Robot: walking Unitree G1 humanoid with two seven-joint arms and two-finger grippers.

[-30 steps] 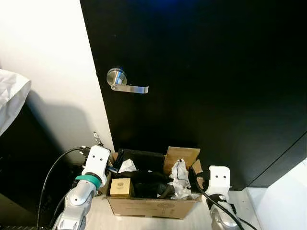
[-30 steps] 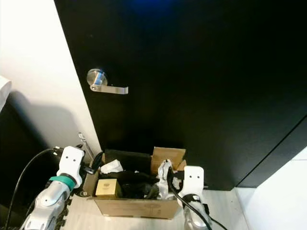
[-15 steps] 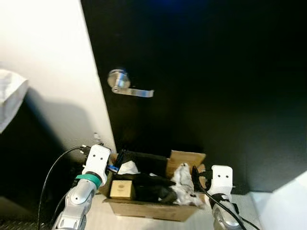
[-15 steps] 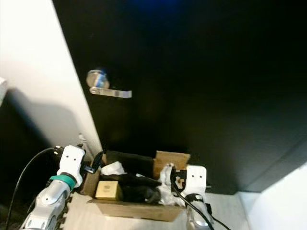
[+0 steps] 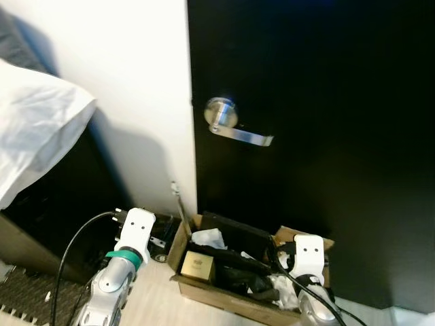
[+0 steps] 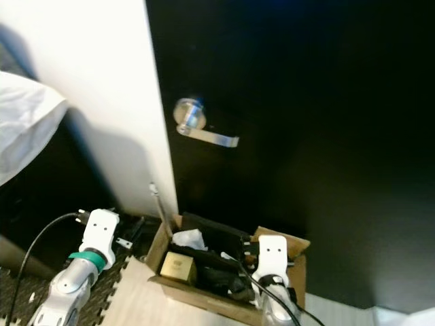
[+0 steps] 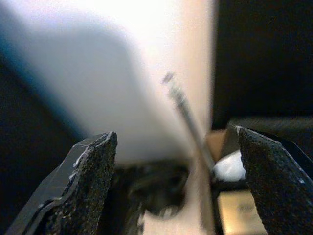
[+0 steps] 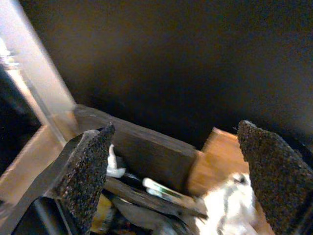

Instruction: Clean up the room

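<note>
Gaping hands (image 7: 176,186) (image 8: 171,181) flank cardboard box (image 5: 231,302) — door handle (image 5: 231,129) blurred.

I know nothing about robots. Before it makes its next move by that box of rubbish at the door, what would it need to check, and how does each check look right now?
1. Left gripper open with nothing between its fingers: ok.
2. Right gripper open and empty, aimed over the box: ok.
3. Open brown cardboard box on the floor, flaps up, ready to receive things: ok.
4. Room left in the box, which already holds a small tan carton, white crumpled paper and dark items: cannot tell.
5. Black door with its silver lever handle shut behind the box: ok.
6. Sharp view for aiming: not ok, both wrist views are blurred.
</note>
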